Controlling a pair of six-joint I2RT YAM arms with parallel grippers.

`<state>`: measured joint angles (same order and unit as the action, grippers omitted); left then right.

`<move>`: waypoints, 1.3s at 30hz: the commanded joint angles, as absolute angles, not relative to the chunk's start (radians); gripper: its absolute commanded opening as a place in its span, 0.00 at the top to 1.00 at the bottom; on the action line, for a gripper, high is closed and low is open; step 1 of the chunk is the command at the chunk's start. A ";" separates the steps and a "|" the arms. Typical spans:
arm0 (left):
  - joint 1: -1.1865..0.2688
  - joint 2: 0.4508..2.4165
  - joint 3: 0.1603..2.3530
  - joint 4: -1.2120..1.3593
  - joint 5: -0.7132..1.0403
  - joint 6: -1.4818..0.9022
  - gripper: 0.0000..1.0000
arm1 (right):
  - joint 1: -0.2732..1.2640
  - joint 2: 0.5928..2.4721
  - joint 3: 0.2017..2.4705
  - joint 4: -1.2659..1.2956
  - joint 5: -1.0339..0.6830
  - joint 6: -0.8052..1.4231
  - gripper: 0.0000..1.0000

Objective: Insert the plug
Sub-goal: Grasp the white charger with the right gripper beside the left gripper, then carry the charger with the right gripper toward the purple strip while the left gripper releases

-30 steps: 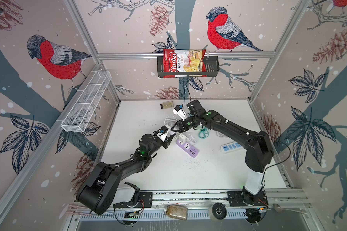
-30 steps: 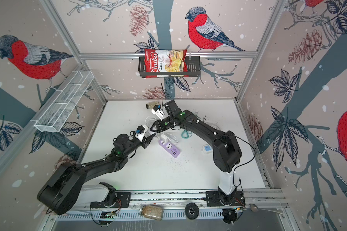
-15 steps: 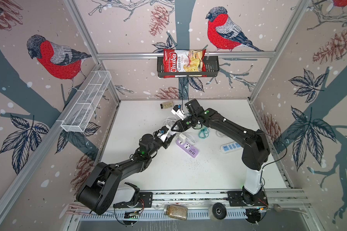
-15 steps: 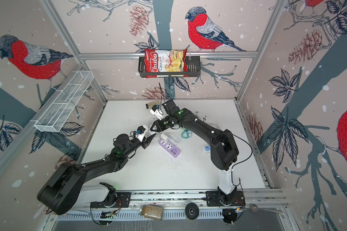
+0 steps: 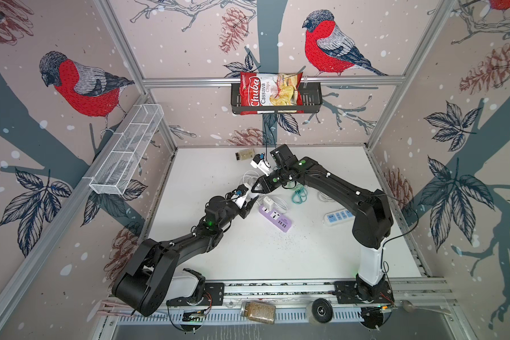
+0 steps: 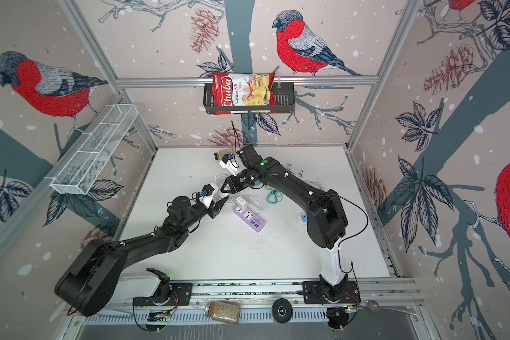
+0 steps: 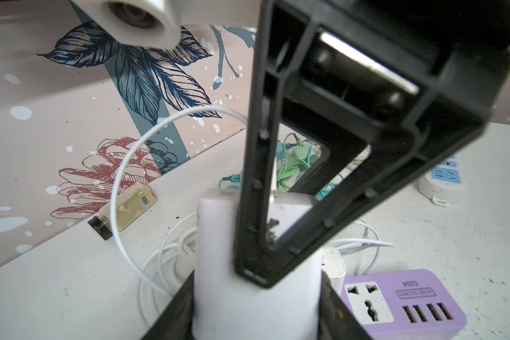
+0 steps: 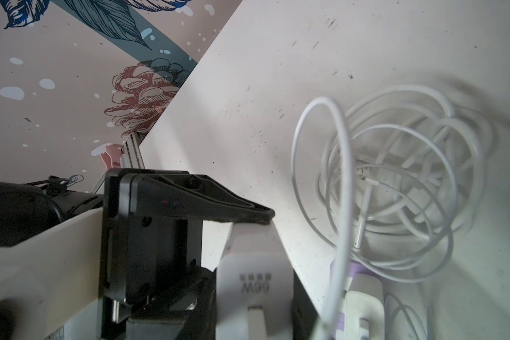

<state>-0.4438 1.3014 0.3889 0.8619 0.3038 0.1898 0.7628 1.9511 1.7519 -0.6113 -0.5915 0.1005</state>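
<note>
Though unreadable in both top views, reads "66W" in right wrist view: charger point(image 8: 253, 282) clamped by right gripper, white cable point(image 7: 121, 176) beside it.

A white charger point(image 8: 253, 276) marked 66W filled the lower middle, and a black finger point(image 8: 195, 200) lay against its far end. Just beside it a white cable point(image 8: 348, 191) rose in a blurred loop. Behind the loop, a tangled coil point(image 8: 409, 164) of white cord lay on the desk point(image 8: 262, 88). A purple power strip point(image 8: 333, 270) showed partly near the charger.
</note>
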 commanded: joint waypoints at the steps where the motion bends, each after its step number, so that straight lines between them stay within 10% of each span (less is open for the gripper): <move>1: -0.445 1.291 0.409 0.861 0.289 0.157 0.35 | 0.756 1.925 1.756 -0.614 -0.541 0.093 0.92; 7: -0.445 1.275 0.410 0.865 0.329 0.102 0.09 | 0.709 1.879 1.736 -0.589 -0.459 0.119 0.94; 39: -0.444 1.157 0.504 0.575 0.061 -0.111 0.02 | 0.579 1.347 1.015 -0.450 -0.208 0.222 0.94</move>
